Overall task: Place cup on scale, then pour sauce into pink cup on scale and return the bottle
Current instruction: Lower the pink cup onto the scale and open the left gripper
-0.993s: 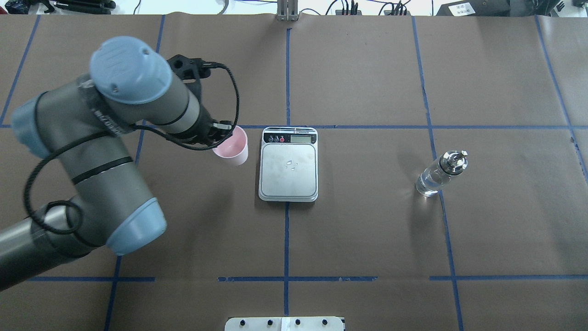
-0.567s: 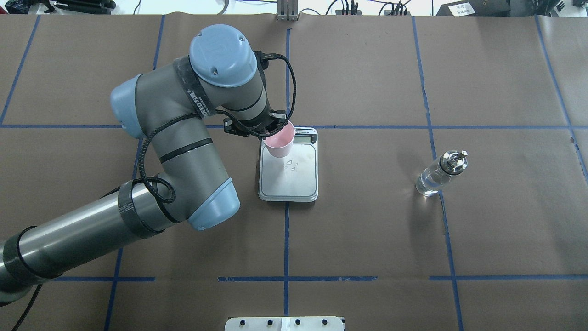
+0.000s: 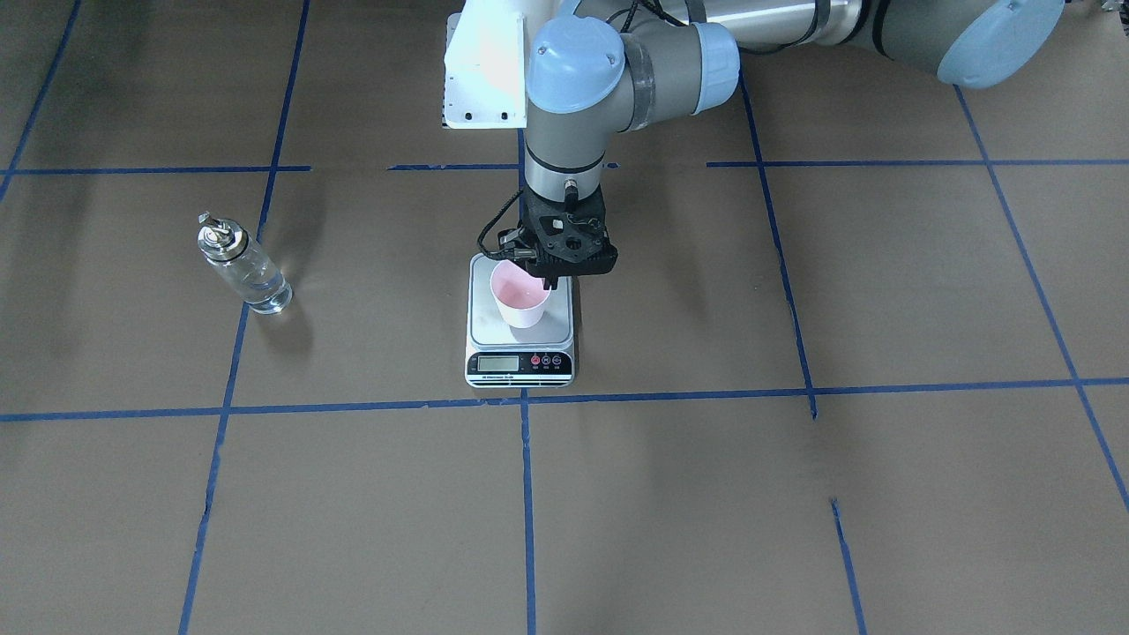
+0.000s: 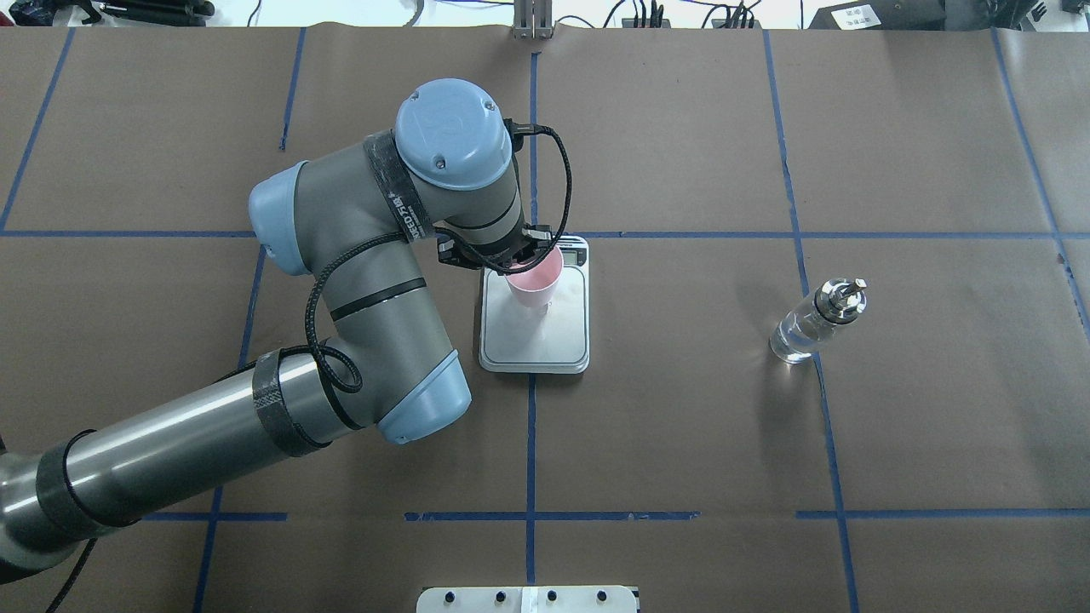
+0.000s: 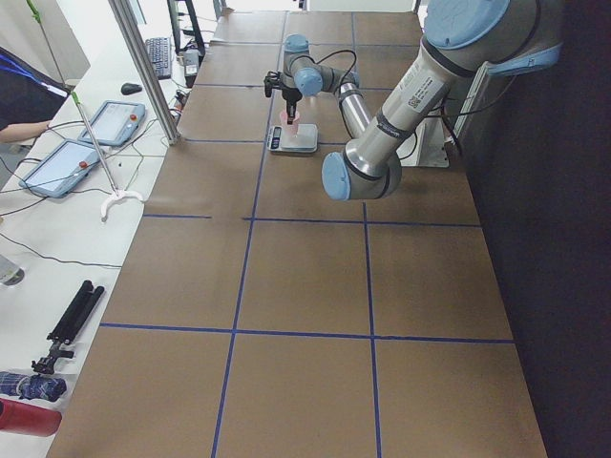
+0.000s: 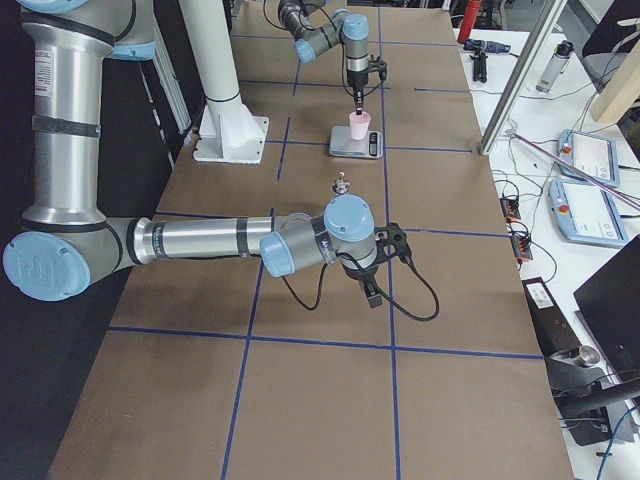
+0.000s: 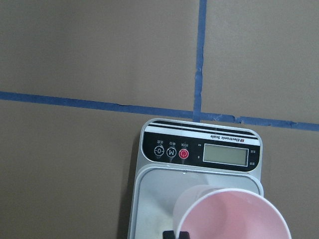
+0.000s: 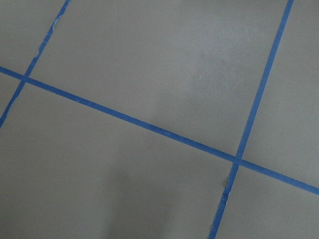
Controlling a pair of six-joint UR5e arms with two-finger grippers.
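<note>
My left gripper point(image 3: 549, 283) is shut on the rim of the pale pink cup point(image 4: 536, 284) and holds it upright over the scale's steel platform point(image 4: 558, 339), toward the display end. I cannot tell whether the cup's base touches the platform. In the left wrist view the cup point(image 7: 234, 215) sits low in front of the scale's black strip point(image 7: 199, 152). The clear glass bottle point(image 4: 816, 323), with clear liquid inside and a metal spout cap, stands alone on the right of the table. My right gripper point(image 6: 372, 290) hovers over bare table; I cannot tell whether it is open or shut.
Brown paper with blue tape lines covers the table point(image 4: 681, 426). A white mounting plate point(image 4: 528, 599) sits at the near edge. Cables and gear line the far edge point(image 4: 647, 13). Tablets and tools lie on side benches point(image 5: 67, 162).
My left arm has swung right with the cup, from left of the scale to over its platform. The bottle has not moved.
</note>
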